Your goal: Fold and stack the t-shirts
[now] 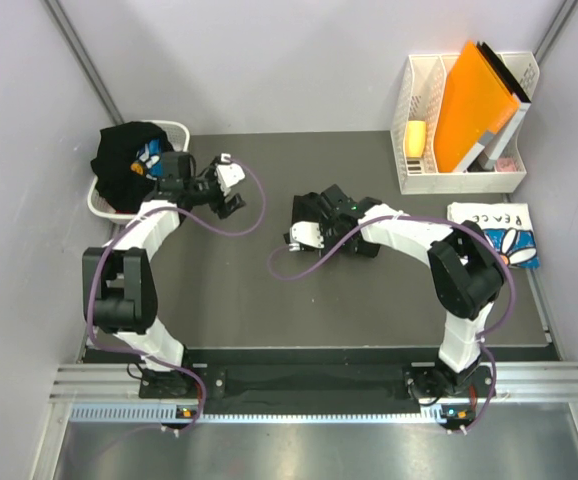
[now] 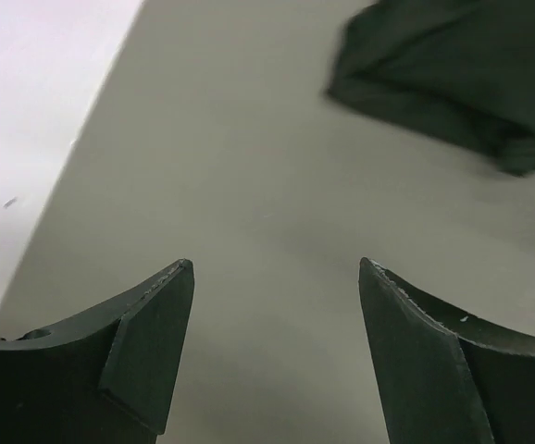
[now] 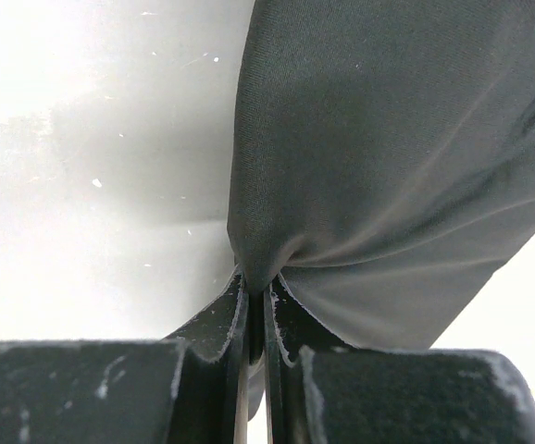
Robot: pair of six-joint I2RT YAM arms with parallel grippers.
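Note:
A crumpled black t-shirt (image 1: 309,208) lies bunched at the middle of the dark table. My right gripper (image 1: 301,232) is shut on a fold of it; in the right wrist view the black cloth (image 3: 388,157) is pinched between the closed fingertips of that gripper (image 3: 255,282). My left gripper (image 1: 239,190) hovers open to the left of it with nothing between its fingers (image 2: 156,333); that black shirt (image 2: 462,74) shows at the upper right of the left wrist view, apart from the left gripper (image 2: 277,268). Another black tee with a blue print (image 1: 129,160) fills the basket. A folded white tee with a daisy print (image 1: 496,232) lies at the right.
The white laundry basket (image 1: 97,202) stands at the back left beside the left arm. A white desk organiser (image 1: 421,175) holding an orange folder (image 1: 469,105) stands at the back right. Grey walls close in the table on three sides.

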